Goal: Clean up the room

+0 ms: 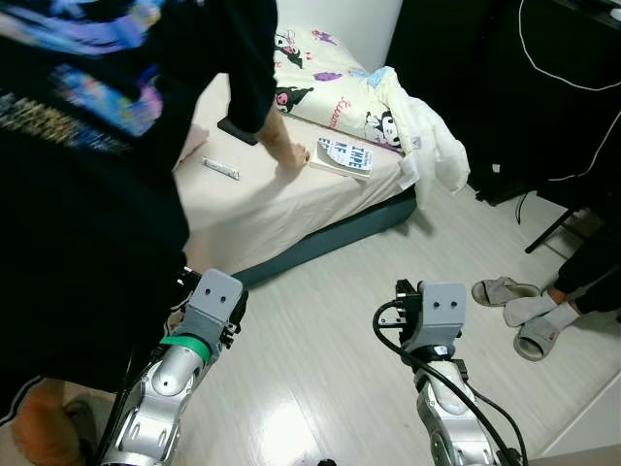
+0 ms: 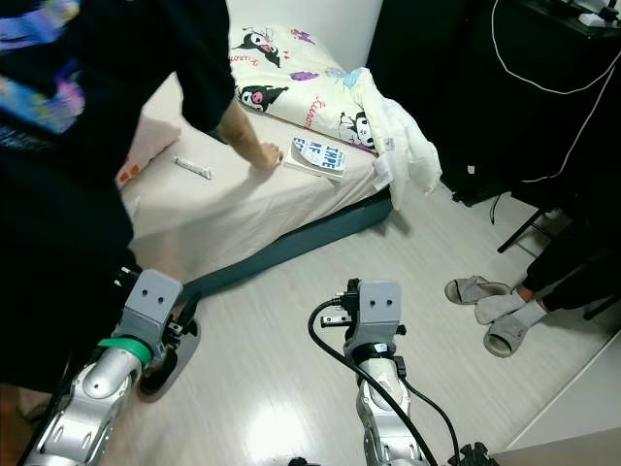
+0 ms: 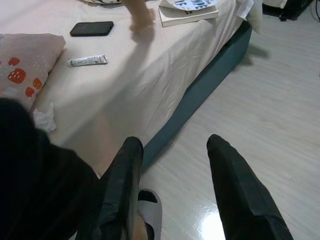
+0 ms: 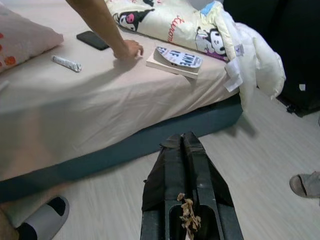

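Note:
A low bed (image 1: 262, 214) with a beige sheet carries a book (image 1: 344, 155), a white tube (image 1: 220, 169), a black phone (image 3: 91, 28) and a crumpled tissue (image 3: 45, 117) beside a strawberry-print pillow (image 3: 25, 62). A person in a black shirt leans over the bed, one hand (image 1: 291, 155) resting next to the book. My left gripper (image 3: 175, 141) is open over the floor by the bed's dark base. My right gripper (image 4: 184, 136) is shut, pointing at the bed edge, with a brown scrap (image 4: 188, 214) lodged near the base of its fingers.
A cartoon-print blanket (image 1: 320, 83) and a white garment (image 1: 427, 136) hang off the bed's far corner. Black furniture (image 1: 505, 87) with cables stands at the right. Another person's slippered feet (image 1: 529, 316) are on the floor at right. A grey slipper (image 3: 150, 215) lies below my left gripper.

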`<state>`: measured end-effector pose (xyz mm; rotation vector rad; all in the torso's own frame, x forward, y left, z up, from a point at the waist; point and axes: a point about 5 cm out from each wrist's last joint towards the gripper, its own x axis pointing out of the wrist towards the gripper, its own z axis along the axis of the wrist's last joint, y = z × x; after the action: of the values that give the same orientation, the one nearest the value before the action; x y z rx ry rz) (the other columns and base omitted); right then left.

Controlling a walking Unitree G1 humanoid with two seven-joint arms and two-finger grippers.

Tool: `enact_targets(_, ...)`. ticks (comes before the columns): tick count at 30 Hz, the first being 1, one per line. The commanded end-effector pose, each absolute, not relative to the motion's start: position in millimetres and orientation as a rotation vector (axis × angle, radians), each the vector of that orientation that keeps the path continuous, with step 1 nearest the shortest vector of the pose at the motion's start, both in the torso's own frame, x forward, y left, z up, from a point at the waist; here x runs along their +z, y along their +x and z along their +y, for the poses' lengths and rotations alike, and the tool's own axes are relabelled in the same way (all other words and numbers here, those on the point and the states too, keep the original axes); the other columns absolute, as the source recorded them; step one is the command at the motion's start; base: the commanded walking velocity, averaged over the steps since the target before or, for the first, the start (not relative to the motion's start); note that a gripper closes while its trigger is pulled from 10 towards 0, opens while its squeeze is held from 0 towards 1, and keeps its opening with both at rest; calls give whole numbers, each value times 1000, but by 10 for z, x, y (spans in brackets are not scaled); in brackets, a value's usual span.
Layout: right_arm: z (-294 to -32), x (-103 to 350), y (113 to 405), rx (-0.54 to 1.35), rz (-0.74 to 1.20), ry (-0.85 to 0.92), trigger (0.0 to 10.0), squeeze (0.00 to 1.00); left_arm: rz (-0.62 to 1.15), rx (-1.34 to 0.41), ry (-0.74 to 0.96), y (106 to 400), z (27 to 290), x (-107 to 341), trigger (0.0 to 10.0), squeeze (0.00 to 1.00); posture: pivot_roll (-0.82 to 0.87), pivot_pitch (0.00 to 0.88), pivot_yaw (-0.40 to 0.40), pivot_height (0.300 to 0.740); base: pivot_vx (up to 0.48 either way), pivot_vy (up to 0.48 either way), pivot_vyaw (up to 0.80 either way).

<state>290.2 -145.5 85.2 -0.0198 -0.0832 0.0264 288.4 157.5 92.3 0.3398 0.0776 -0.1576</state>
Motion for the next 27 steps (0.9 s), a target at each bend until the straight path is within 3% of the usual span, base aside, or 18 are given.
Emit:
enact_targets(1, -1474, 821, 2908, 21, -70, -14, 10000, 0, 92, -136, 336, 2859, 1616, 886, 10000, 0, 212, 81, -46, 740, 0, 0, 0)
enact_targets(27, -1524, 801, 2818, -6, -68, 8, 10000, 0, 130, -155, 308, 2863, 1564, 852, 10000, 0, 95, 115, -42, 740, 0, 0, 0)
